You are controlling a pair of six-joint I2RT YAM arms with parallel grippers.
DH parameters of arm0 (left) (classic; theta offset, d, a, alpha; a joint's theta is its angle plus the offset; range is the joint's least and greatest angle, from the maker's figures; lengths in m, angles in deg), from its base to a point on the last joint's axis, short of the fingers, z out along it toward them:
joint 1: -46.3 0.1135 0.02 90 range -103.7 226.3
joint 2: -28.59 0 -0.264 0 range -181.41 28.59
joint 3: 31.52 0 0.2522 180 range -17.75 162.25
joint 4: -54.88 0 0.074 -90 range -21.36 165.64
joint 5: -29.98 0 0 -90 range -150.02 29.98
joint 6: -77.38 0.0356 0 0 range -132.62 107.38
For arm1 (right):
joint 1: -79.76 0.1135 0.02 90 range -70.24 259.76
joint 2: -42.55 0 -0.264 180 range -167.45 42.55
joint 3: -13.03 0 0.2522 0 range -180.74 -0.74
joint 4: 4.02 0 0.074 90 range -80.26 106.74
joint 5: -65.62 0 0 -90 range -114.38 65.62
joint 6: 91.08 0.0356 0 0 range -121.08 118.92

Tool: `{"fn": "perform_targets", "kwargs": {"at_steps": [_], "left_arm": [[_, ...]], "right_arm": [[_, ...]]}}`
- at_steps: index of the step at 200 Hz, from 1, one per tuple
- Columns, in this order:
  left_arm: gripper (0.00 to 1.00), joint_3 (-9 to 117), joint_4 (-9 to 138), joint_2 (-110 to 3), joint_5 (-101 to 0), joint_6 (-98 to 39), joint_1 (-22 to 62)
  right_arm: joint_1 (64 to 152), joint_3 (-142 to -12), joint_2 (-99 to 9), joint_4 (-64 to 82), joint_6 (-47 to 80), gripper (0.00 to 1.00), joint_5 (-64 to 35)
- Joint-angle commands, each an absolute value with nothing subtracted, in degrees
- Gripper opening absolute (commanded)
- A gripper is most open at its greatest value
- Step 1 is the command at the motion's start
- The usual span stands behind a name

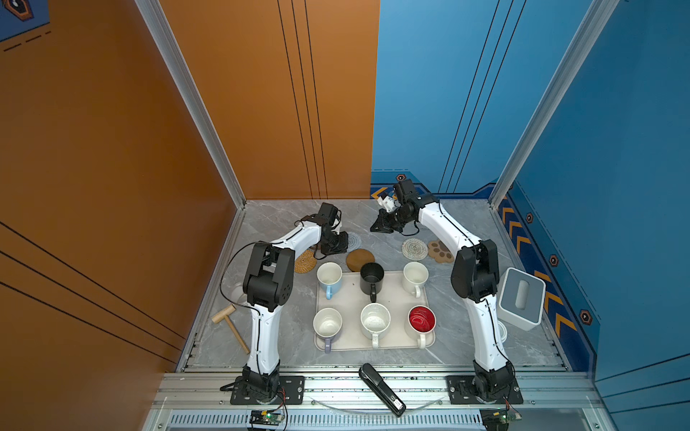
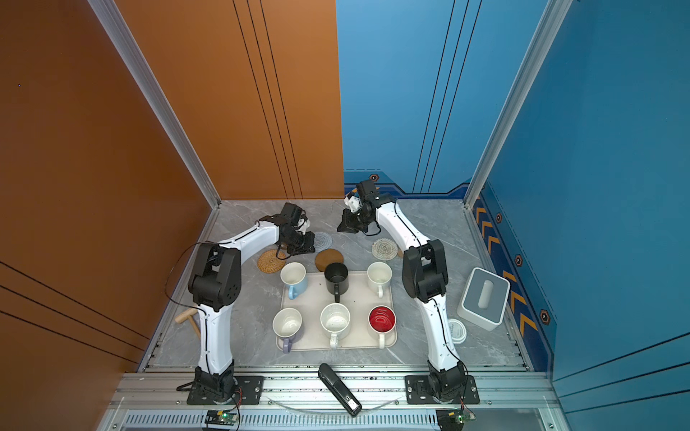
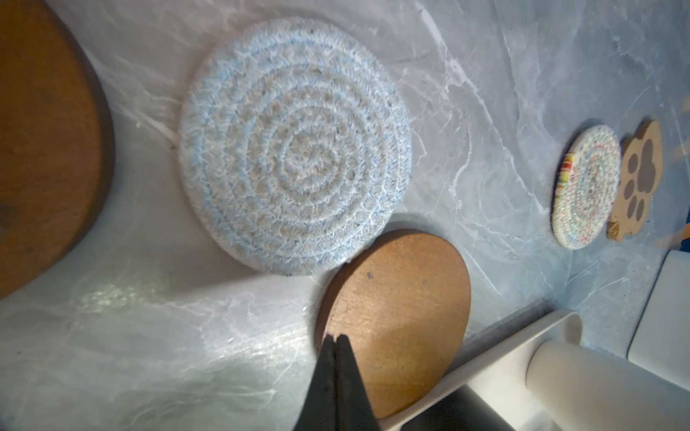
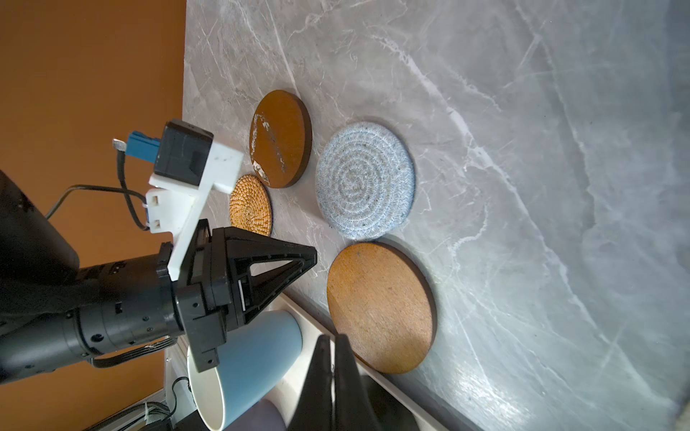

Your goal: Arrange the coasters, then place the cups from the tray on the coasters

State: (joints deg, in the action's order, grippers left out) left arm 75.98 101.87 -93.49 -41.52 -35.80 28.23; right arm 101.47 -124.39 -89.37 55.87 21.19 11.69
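Both the left gripper (image 3: 336, 337) and the right gripper (image 4: 333, 337) are clenched on nothing and hover near the coasters (image 1: 415, 249) behind the tray (image 1: 351, 298). All six cups (image 1: 375, 322) stand on the tray. The coasters lie crowded, some touching. I think a nudge to the wooden disc (image 3: 395, 321) could drag its neighbour or hit the tray's rim.

In both top views the left gripper (image 1: 344, 240) covered part of the grey-blue crocheted coaster (image 1: 355, 239), and the black mug (image 1: 372, 278) hid the near edge of a brown wooden disc (image 1: 359, 257). In a top view the left arm (image 1: 295, 239) overlapped the rattan coaster (image 1: 304, 263), and the right arm (image 1: 485, 336) hid most of the white lidded jar (image 1: 503, 331). The second brown disc (image 3: 44, 141) ran off the left wrist view's edge. The light blue mug (image 4: 257, 354) was cropped in the right wrist view.
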Motion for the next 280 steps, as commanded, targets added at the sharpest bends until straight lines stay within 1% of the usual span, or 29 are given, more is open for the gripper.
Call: {"fn": "perform_targets", "kwargs": {"at_steps": [1,34,126,192,280], "left_arm": [[0.00,76.83,105.84,-95.57,-41.85,-33.90,28.06],[0.00,76.55,106.17,-96.11,-43.14,-33.71,28.19],[0.00,77.03,107.30,-98.04,-40.20,-33.28,27.73],[0.00,76.90,107.40,-99.11,-37.93,-33.49,25.41],[0.00,82.45,107.36,-103.00,-34.68,-35.89,22.11]], "right_arm": [[101.38,-125.37,-89.34,57.46,20.90,0.01,13.01],[101.38,-124.86,-89.23,57.46,20.90,0.01,13.05],[100.50,-123.25,-88.33,57.47,20.46,0.01,12.88],[99.91,-123.18,-88.14,57.47,20.55,0.01,12.97],[97.31,-119.30,-85.34,57.39,19.43,0.00,12.63]]}}
